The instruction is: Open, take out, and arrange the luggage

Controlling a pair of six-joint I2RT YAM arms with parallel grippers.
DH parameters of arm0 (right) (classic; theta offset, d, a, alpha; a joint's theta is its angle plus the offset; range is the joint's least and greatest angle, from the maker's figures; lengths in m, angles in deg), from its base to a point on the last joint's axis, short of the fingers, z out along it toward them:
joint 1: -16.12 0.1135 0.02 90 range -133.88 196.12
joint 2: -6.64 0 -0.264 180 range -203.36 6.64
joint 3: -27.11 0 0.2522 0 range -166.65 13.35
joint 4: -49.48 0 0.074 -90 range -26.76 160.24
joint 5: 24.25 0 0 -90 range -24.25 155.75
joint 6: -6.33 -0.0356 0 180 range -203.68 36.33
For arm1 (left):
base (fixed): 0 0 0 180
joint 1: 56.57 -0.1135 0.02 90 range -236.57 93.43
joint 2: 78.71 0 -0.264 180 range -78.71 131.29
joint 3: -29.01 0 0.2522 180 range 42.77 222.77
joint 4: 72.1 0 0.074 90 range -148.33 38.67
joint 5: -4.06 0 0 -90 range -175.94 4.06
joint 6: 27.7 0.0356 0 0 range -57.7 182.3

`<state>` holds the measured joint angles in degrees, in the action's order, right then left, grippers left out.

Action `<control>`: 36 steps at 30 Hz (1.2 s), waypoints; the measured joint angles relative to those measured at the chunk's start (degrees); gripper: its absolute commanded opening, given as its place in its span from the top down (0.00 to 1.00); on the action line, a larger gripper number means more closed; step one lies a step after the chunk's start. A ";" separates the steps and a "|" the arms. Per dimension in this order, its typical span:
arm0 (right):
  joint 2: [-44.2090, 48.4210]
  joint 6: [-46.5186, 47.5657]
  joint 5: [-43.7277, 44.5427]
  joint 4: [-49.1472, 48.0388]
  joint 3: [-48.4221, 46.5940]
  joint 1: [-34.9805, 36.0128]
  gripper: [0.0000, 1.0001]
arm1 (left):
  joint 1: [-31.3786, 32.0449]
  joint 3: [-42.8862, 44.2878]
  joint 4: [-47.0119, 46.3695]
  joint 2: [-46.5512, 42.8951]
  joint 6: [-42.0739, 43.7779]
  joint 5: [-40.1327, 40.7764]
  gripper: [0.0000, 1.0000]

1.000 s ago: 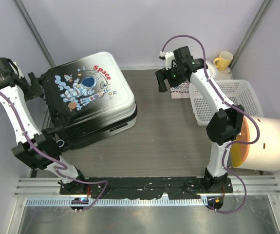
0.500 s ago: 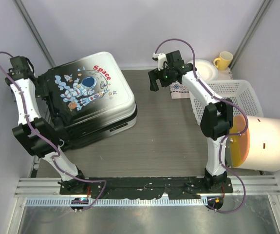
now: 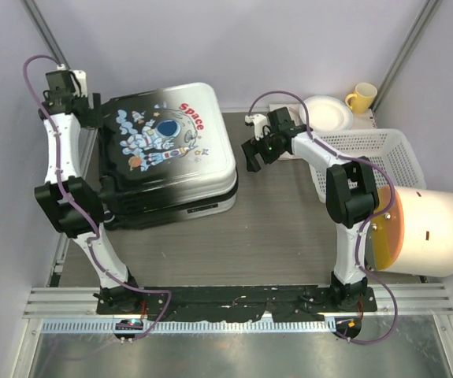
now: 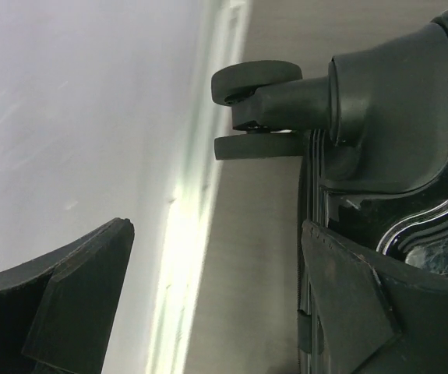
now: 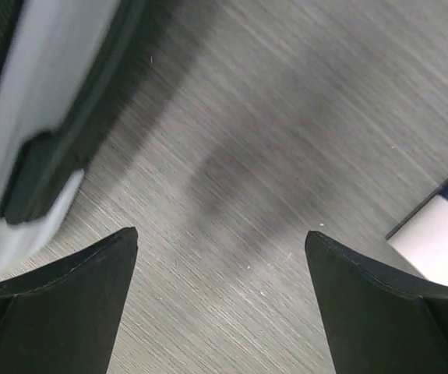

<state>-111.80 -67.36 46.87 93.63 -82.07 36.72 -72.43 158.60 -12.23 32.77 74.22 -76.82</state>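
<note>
- When you look down from overhead, the suitcase lies flat and zipped shut at about 10 o'clock on the table, with its astronaut print facing up.
- Your right arm is crowded by a white slatted basket at 3 o'clock. Just beside it at 4 o'clock, a white drum lies on its side with its orange inside turned toward that arm.
- Beyond the basket, at 1 o'clock, stand a white plate and a yellow mug.
- Your right claw hangs near 12 o'clock between suitcase and basket, released wide and grasping nothing. Its wrist view shows bare table between the fingers, and a corner of patterned cloth at 3 o'clock.
- Your left claw sits at the suitcase's far-left corner, 11 o'clock, also spread wide and holding nothing. Its wrist view shows a suitcase wheel ahead. One finger overlaps the black shell edge, and you cannot tell whether it touches.
</note>
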 measured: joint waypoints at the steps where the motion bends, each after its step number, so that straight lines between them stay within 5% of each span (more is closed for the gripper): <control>1: 0.33 0.31 -0.13 -0.28 1.18 -0.15 0.05 | 0.90 0.57 -0.79 0.72 -0.87 -2.36 0.05; 9: 3.50 1.57 -0.35 -1.05 6.40 -3.50 0.05 | 4.31 -3.30 -0.83 2.05 -5.79 -15.72 0.05; 17: 11.08 -0.20 -3.50 -3.61 13.66 -3.28 0.05 | -1.16 -5.70 7.50 0.46 -8.94 -21.18 0.04; 30: 18.32 -5.40 -3.74 -5.29 21.11 12.50 0.05 | -3.28 -11.13 23.10 -22.99 -11.52 -21.05 0.05; 36: 23.74 -7.69 -9.38 -8.15 21.07 18.10 0.05 | -11.13 -19.08 26.69 -27.61 -18.34 -20.17 0.17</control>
<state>-88.06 -75.05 37.50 85.48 -61.00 54.81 -83.56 139.52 14.46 5.16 55.88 -96.99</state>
